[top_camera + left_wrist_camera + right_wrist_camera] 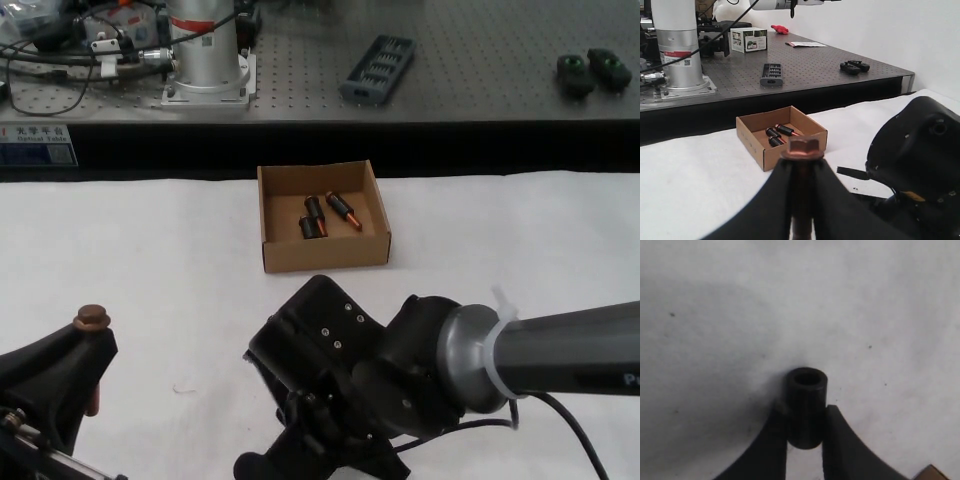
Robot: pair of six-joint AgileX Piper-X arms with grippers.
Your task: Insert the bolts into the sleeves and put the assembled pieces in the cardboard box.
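The left gripper (pixel 801 164) pinches a copper-coloured bolt (pixel 801 146) upright, its hexagonal head standing just above the fingertips. The right gripper (pixel 806 415) is clamped on a short black sleeve (pixel 806 390), a plain cylinder with an open bore, above the white cloth (pixel 715 300). The cardboard box (pixel 325 255) on the cloth holds dark pieces (pixel 315 222), one showing a copper end.

White cloth (pixel 150 300), perforated bench plate (pixel 480 90), grey column (pixel 205 45), slotted tray (pixel 377 68), perhaps a bit holder
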